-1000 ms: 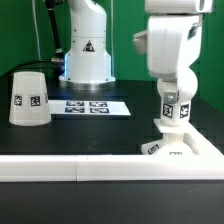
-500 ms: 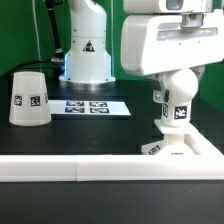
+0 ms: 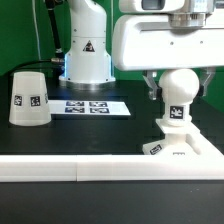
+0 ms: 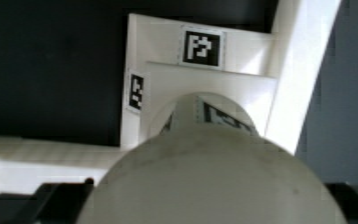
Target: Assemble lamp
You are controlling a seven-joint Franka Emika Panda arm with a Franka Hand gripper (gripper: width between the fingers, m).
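At the front of the scene, the flat angular white plastic base block (image 3: 182, 148) is carrying the smooth white ball-shaped bulb (image 3: 180, 93) upright. The gripper (image 3: 177, 84) is straddling the bulb; I cannot tell if it is pinching. I am judging that the bulb seating is in hand. Next I am needing the tapered white cup-like shade (image 3: 28, 98), which is standing farther off.
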